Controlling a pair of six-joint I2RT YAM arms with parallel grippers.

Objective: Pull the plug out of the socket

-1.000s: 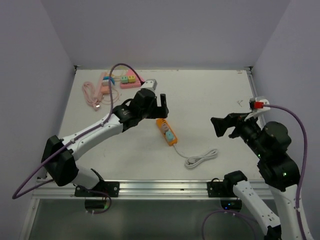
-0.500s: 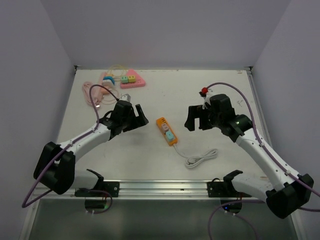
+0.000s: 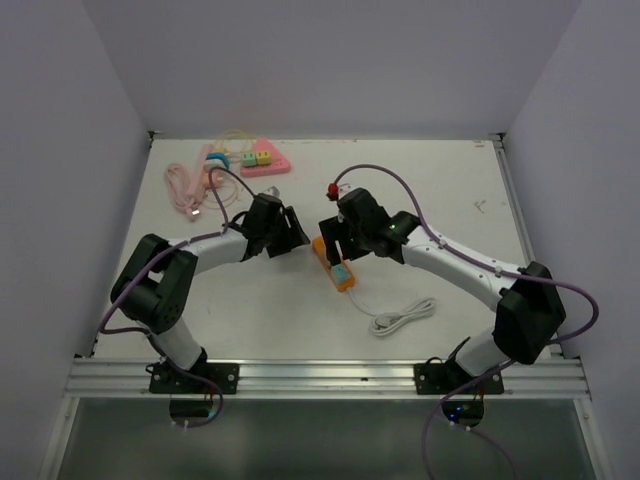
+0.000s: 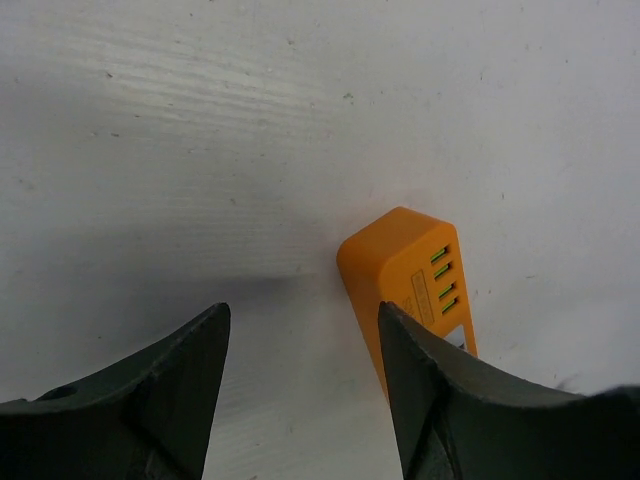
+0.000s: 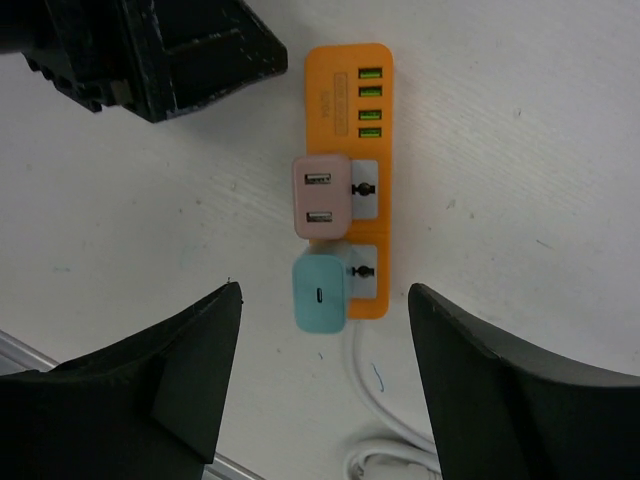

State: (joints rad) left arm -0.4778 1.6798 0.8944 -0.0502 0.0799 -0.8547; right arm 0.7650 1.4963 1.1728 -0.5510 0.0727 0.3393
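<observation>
An orange power strip (image 5: 372, 120) lies on the white table, and it also shows in the top view (image 3: 345, 279) and the left wrist view (image 4: 405, 270). A pink plug (image 5: 320, 195) and a teal plug (image 5: 320, 293) sit in its two sockets. My right gripper (image 5: 323, 290) is open and hovers above the strip, its fingers either side of the teal plug and well apart from it. My left gripper (image 4: 302, 310) is open and low over the table, just left of the strip's USB end. The left gripper also shows in the right wrist view (image 5: 170, 50).
The strip's white cord (image 3: 402, 318) coils toward the near edge. A pink triangular socket block (image 3: 258, 158) and a pink cable (image 3: 185, 188) lie at the back left. Walls close in the table on three sides.
Both arms have come down to the orange strip. The right gripper came from the right to above it. The left gripper came down beside its far end.
</observation>
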